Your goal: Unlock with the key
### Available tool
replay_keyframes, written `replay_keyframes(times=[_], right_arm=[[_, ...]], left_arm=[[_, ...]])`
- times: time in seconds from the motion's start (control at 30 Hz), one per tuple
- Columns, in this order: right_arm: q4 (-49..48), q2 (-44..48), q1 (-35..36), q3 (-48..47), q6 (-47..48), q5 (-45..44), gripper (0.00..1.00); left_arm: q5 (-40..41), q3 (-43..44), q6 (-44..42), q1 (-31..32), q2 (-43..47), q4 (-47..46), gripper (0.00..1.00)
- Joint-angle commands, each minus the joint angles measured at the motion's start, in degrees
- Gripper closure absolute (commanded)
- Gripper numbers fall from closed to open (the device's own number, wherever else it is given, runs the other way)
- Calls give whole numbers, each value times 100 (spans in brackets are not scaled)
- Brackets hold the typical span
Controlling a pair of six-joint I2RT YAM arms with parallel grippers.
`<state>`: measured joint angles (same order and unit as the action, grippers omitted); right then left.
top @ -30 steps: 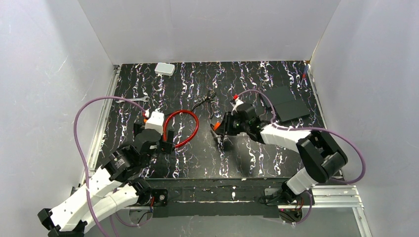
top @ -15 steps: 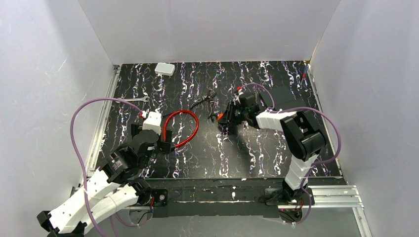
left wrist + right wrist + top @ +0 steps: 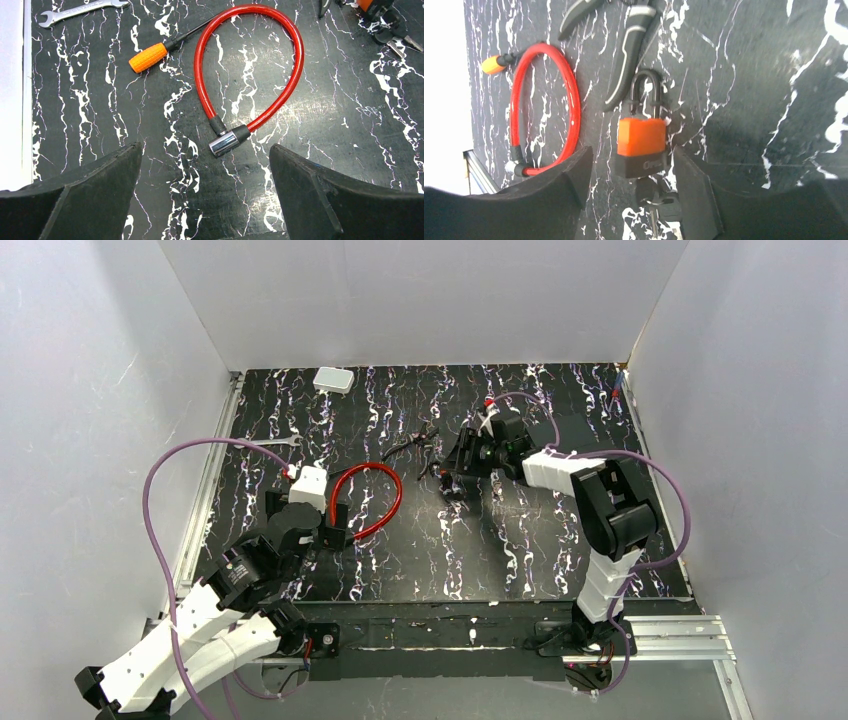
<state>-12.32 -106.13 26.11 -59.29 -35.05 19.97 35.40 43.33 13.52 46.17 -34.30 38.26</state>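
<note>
Lying at the keyhole end of the orange-and-black padlock (image 3: 641, 145), the key (image 3: 659, 200) sits on the worktop (image 3: 749, 100) between your right gripper's (image 3: 631, 170) parted jaws, which grip nothing. Your left gripper (image 3: 205, 150) hangs over the red cable lock (image 3: 250, 75), jaws wide apart, empty.

Around the orange-and-black padlock (image 3: 641, 145): black-handled pliers (image 3: 626, 60) crowd its shackle end, and a small dark key bunch (image 3: 659, 202) blocks its body end. A red cable loop (image 3: 569, 100) lies apart on its left. Its right side is bare marbled desk (image 3: 749, 100).
</note>
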Motion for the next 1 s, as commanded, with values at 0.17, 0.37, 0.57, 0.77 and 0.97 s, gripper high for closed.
replay_keyframes(times=[0.17, 0.37, 0.57, 0.77, 0.97], right_arm=[[708, 190, -277, -736, 588, -214, 25], [1129, 721, -272, -741, 955, -468, 27], [1084, 1098, 163, -457, 1067, -418, 33], [909, 915, 789, -504, 958, -414, 41], [880, 444, 996, -744, 845, -560, 44]], left_arm=[[160, 87, -3, -34, 10, 85, 2], [130, 88, -12, -36, -10, 85, 2], [114, 101, -25, -40, -66, 93, 2], [133, 105, -25, -41, -90, 107, 2], [152, 104, -25, -38, -85, 121, 2]])
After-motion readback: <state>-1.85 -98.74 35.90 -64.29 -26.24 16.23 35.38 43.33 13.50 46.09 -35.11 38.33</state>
